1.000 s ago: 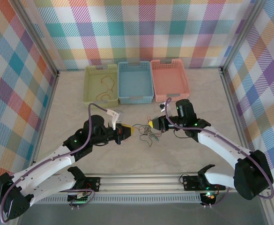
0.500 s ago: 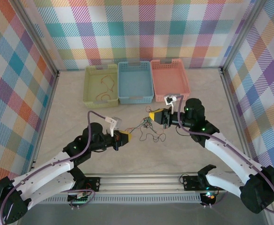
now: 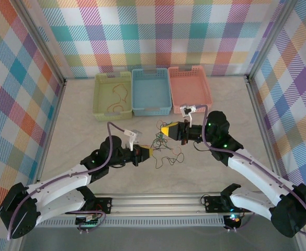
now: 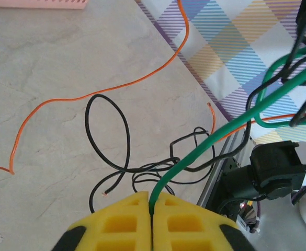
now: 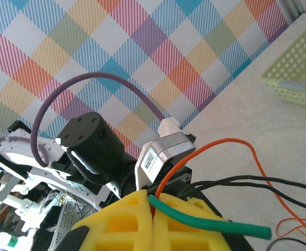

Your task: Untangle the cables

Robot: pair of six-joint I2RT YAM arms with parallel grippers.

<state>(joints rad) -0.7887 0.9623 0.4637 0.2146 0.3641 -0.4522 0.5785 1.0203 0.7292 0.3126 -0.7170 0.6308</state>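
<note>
**Cables** (image 3: 163,144) — a small tangle of green, black and orange wire at the middle of the counter (image 3: 85,125). It lies between the two pincers, at 6 o'clock from the blue basket (image 3: 151,89).

**Left pincer** (image 3: 147,152) — sits at 8 o'clock of the tangle, tips pointing to 3 o'clock. In its wrist view the yellow pads are pressed together and pinch the green cable (image 4: 215,137) at their seam. From the pads the cable runs in a straight line, long axis from 6 o'clock toward 2 o'clock, lifted off the counter.

**Black cable** (image 4: 127,138) — loose loops on the counter beneath the green one. One cut end lies near the pads, pointing to 7 o'clock.

**Orange cable** (image 4: 116,87) — slack and wavy on the counter, long axis roughly from 8 o'clock to 1 o'clock.

**Right pincer** (image 3: 166,129) — sits at 12 o'clock of the tangle, tips pointing to 9 o'clock. In its wrist view the pads are closed on the green cable, whose short free end sticks out toward 4 o'clock. An orange cable arches up out of the same seam, and black strands trail off toward 3 o'clock.
</note>
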